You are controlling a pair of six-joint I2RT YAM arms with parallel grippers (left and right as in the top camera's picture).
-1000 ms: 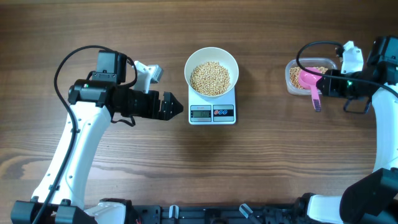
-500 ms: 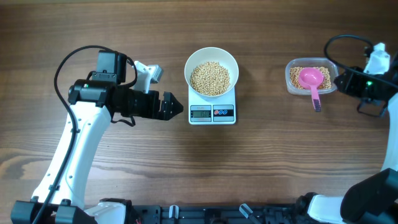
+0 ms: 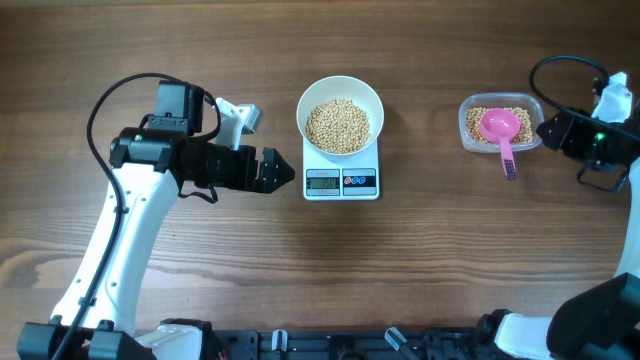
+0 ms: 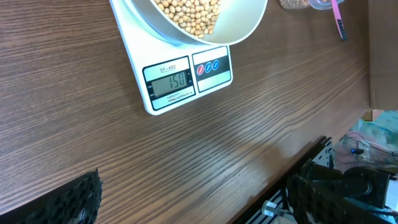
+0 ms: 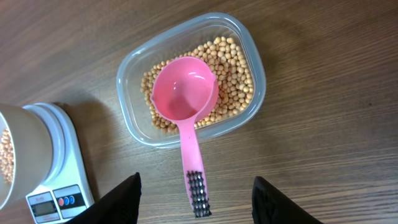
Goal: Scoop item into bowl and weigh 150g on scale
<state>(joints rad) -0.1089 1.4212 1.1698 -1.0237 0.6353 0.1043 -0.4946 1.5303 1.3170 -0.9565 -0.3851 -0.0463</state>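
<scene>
Firstly, our left gripper [image 3: 283, 172] gapes empty beside the scale [image 3: 341, 183]; the bowl [image 3: 307, 102] on it holds beans [image 3: 338, 125], loose and apt to roll; we would move them by the stiff handle of the pink scoop [image 3: 500, 128]; our right gripper [image 3: 548, 130] hangs open nearby.

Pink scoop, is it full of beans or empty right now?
Empty. The scoop shows a bare pink inside as it lies on the beans in the clear tub, its handle out over the rim.
</scene>
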